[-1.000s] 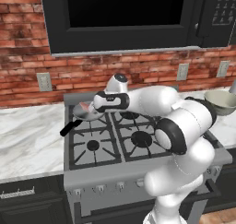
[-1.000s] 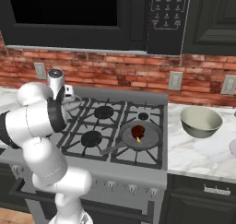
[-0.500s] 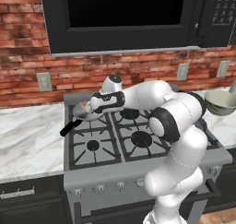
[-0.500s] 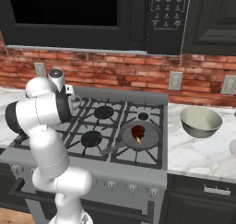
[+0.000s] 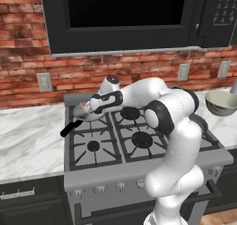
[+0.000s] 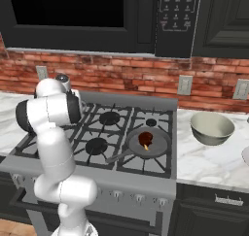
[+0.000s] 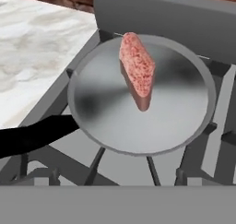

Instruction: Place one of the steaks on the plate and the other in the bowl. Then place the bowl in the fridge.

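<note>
Above the pan (image 7: 138,126), wide-spread claw (image 5: 90,106) hangs, seemingly clear of steak (image 7: 137,71).

Carrying everything here: a grey gas stove (image 6: 146,174) flanked by white marble counter (image 5: 28,145). Sitting on the rear-left burner, a grey frying pan (image 7: 138,131) with black handle (image 5: 70,128) pointing toward 7 o'clock in the left base view. Resting on the front-right burner, a second pan (image 6: 158,145), handle toward 8 o'clock in the right base view. Standing on the counter at 3 o'clock of the stove, the bowl (image 6: 212,128); possibly a plate's edge (image 6: 245,156) showing beyond it.
</note>
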